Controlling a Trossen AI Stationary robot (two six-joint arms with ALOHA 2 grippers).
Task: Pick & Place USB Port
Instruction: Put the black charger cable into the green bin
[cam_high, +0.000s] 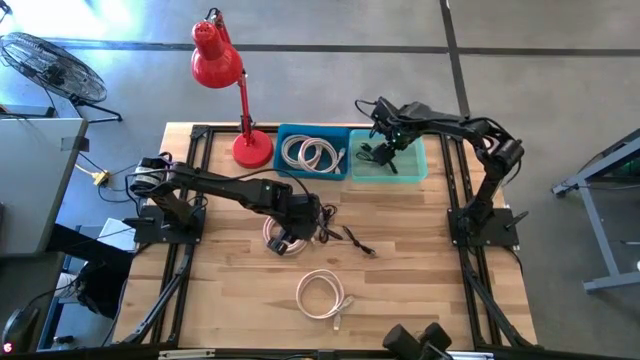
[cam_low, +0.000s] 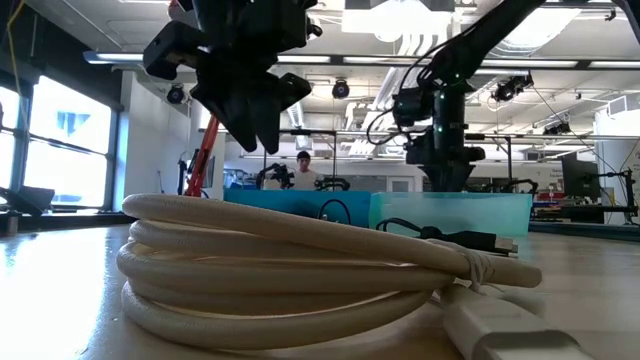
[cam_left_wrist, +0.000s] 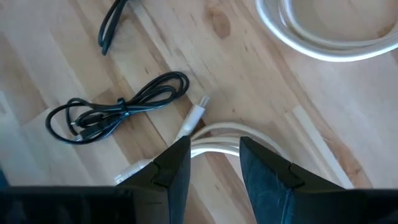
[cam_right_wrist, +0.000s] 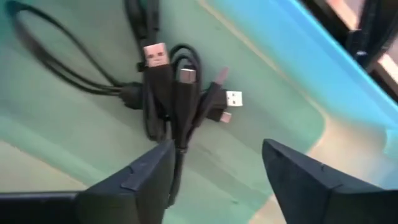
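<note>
A white coiled USB cable lies flat on the wooden table at its middle. My left gripper hangs open above it, pointing down. In the left wrist view its fingers stand on either side of the coil's strands, with the white plug just ahead. My right gripper is open and empty above the green bin. Bundled black cables lie on that bin's floor below it. A second white coil lies near the front edge.
A blue bin holding white cable coils stands beside the green bin at the far side. A red desk lamp stands at the far left. Two black cables lie loose on the table right of the left gripper.
</note>
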